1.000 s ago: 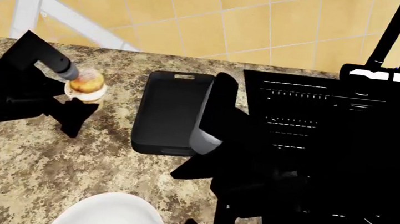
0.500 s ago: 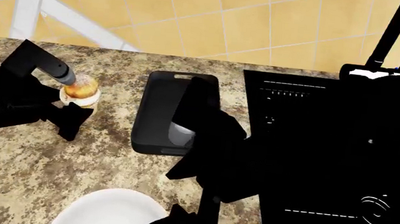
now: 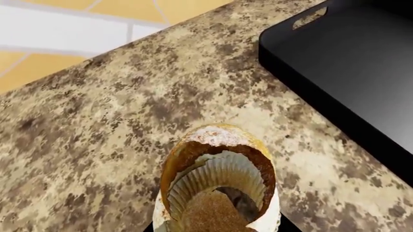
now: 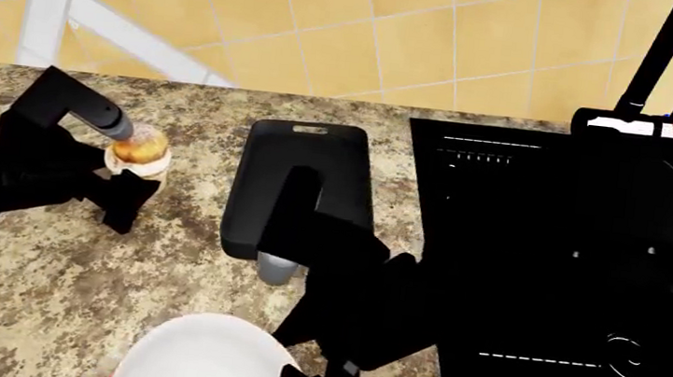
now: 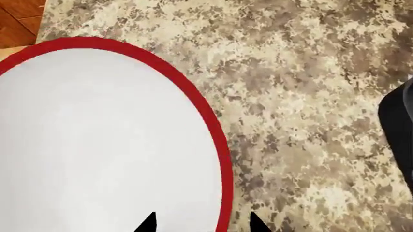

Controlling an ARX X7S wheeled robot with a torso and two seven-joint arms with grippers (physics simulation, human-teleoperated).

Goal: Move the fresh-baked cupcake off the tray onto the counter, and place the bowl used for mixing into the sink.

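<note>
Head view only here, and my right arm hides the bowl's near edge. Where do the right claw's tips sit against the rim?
Observer: In the right wrist view, the right claw is open and straddles the bowl's red rim: one tip is over the white inside, the other outside over the counter.
Operator: Is the bowl close to the counter's edge?
Observer: Yes. The counter's edge shows right beside the bowl's rim, with brown floor beyond it.
</note>
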